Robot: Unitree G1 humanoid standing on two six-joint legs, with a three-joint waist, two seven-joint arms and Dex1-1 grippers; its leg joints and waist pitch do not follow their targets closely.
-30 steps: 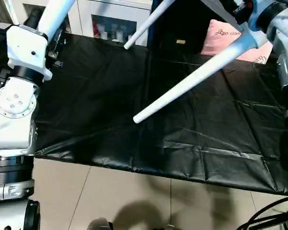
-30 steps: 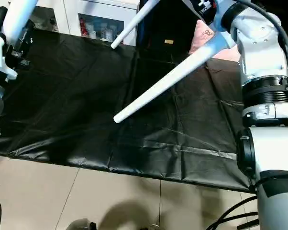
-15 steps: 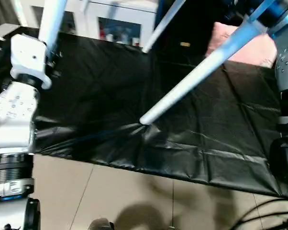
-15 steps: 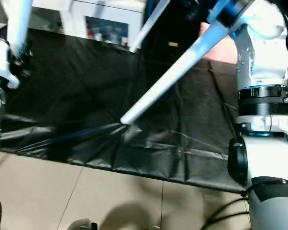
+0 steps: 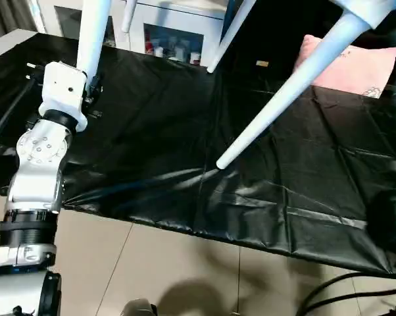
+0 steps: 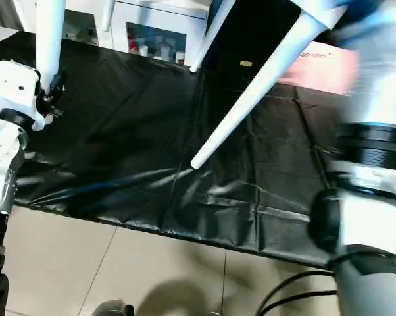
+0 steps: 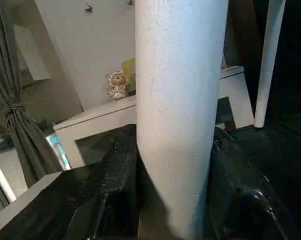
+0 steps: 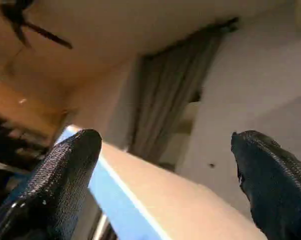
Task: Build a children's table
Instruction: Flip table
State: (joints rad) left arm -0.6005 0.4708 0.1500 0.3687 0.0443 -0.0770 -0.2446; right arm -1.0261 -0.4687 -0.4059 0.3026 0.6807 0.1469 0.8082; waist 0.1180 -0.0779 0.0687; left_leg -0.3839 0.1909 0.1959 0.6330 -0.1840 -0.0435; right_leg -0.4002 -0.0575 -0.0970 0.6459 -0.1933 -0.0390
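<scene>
1. Far left: the robot's silver left arm rises from the floor side, and its left gripper (image 7: 165, 200) is clenched around a white tube leg (image 5: 93, 33) of the children's table, the black fingers (image 7: 118, 165) pressing either side of the tube.
2. Behind it stands a white cabinet (image 5: 175, 29) with glass doors.
3. Centre: two more white legs slant down from above. The nearer long leg (image 5: 277, 92) has its round foot resting on the black sheet (image 5: 152, 131) spread over the work surface.
4. The table is tilted, its right legs on the sheet and its left side held up by the left gripper, legs pointing down; its top lies above the frame.
5. Right: a pink pillow (image 5: 352, 62) lies at the sheet's far edge. The right gripper (image 8: 165, 165) stands released, fingers spread wide with nothing between them.
6. Judged step: legs appear fitted, and the table is being set upright. The next move calls for the right gripper to take hold of the nearer long leg, before the left gripper lets go.
</scene>
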